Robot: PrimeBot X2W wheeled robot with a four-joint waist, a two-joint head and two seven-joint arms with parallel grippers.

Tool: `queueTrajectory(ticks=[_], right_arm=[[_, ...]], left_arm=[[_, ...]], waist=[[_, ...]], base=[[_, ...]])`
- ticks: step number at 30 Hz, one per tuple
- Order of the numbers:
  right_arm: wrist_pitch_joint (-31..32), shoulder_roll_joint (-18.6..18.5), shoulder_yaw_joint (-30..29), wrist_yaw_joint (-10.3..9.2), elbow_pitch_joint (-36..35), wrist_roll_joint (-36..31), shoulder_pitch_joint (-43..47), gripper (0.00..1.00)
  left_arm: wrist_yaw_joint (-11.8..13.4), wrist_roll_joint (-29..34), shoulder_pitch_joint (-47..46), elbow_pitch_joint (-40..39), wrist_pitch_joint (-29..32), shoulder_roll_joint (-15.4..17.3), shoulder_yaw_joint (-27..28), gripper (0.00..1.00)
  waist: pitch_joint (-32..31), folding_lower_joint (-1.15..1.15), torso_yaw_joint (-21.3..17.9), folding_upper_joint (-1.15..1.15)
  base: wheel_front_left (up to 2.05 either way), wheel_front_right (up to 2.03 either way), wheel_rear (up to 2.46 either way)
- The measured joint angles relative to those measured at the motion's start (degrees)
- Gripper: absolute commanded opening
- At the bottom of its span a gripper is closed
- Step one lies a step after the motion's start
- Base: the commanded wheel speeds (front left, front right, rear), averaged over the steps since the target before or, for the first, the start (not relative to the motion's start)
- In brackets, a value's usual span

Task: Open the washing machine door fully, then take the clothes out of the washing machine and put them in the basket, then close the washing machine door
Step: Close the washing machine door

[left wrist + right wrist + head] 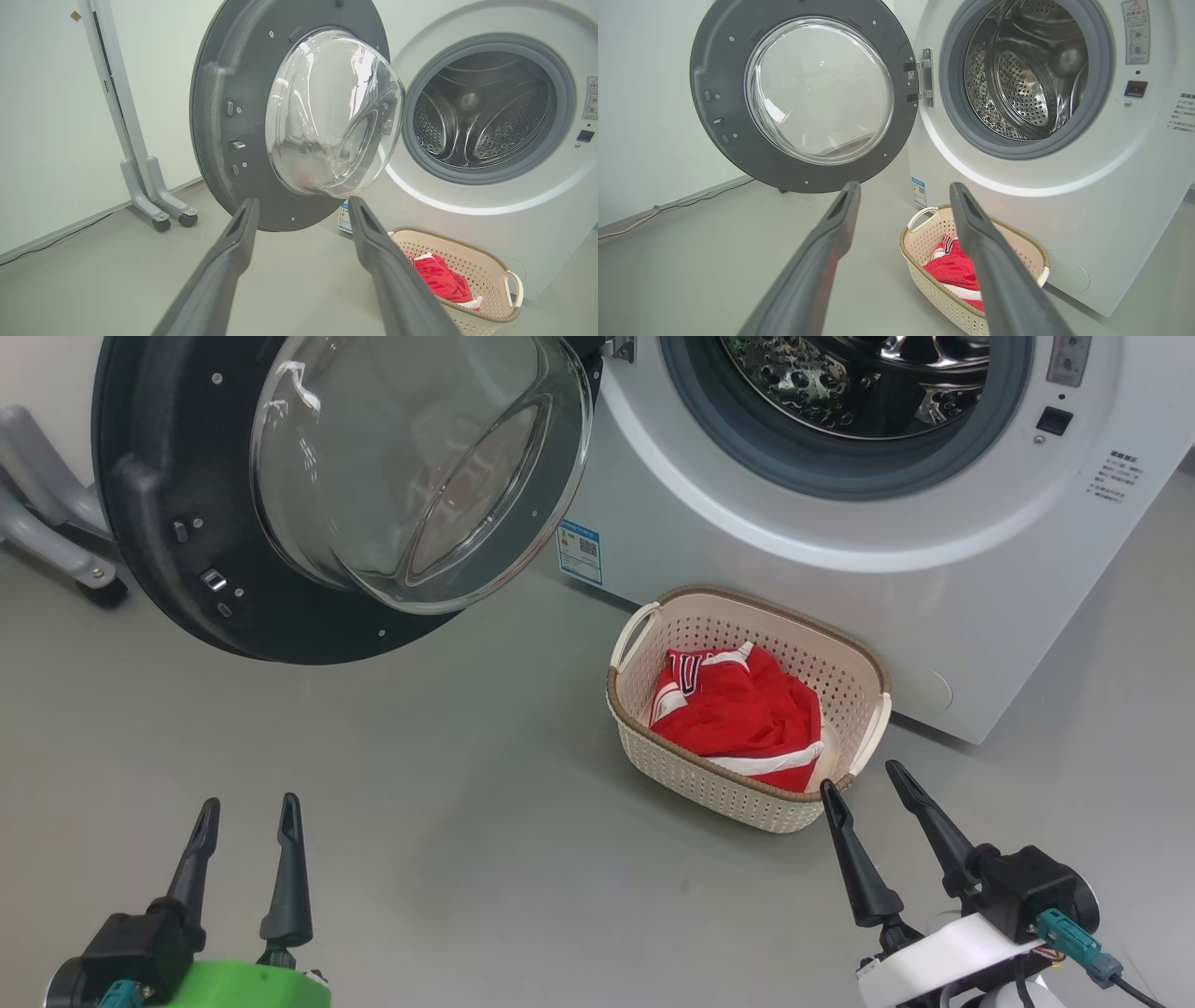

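You have the washing machine door [177, 504] swung wide on its hinge [924, 77] at the left of the opening. Its black rim hangs above the floor [392, 821] and its clear glass bowl [420, 467] bulges toward you. The washing machine [747, 569] stands with its mouth uncovered: grey gasket [747, 439] round the opening, perforated steel drum [840, 383] showing its ribs and walls behind it. The clothes [738, 709] lie bunched in the basket [747, 798], red cloth with white trim, heaped toward its near side. The basket sits on the floor just in front of the machine's lower front panel, below the opening and to the right of the blue label [580, 551] at the machine's lower left corner.

Your right tool [860, 776] hangs released, fingers spread, holding nothing. In the head view one fingertip overlaps the basket's near right corner, and you cannot tell whether it touches. Your left tool [250, 801] is likewise released and holds nothing, above the floor well apart from the basket, with the door's lower rim ahead of it. Beyond the door a grey stand on castors [56, 532] stands on the floor by the pale wall [46, 116].
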Motion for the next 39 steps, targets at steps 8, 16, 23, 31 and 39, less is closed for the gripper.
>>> queueTrajectory(ticks=[8,16,23,31,39], right_arm=[[0.0,0.0,-0.1,0.00,0.0,0.0,0.0,1.00],[0.0,0.0,-0.1,0.00,0.0,0.0,0.0,1.00],[0.0,-0.5,0.2,0.00,-0.3,-0.1,-0.1,1.00],[0.0,-1.9,1.8,0.00,-0.6,-1.3,-0.5,1.00],[0.1,-4.0,2.7,0.00,-1.8,-2.7,-2.4,1.00]], left_arm=[[0.0,0.0,0.0,0.0,0.0,0.0,0.0,1.00],[0.0,-0.5,0.0,-0.2,0.0,0.0,-0.3,0.00],[0.0,-1.6,0.0,-1.6,0.0,-0.1,1.1,0.00],[0.0,-2.0,-1.4,-6.7,0.0,-0.1,8.4,0.00],[0.0,-7.3,-9.5,-10.5,-0.3,3.2,20.4,0.00]], waist=[[0.0,0.00,0.0,0.00],[0.2,0.00,0.0,0.00],[1.4,0.00,0.0,0.00],[4.1,0.00,-1.1,0.00],[8.4,0.00,-3.1,0.00]], base=[[0.00,0.00,0.00],[0.00,0.00,0.00],[0.00,0.00,0.00],[0.00,0.00,0.00],[0.00,0.00,0.00]])
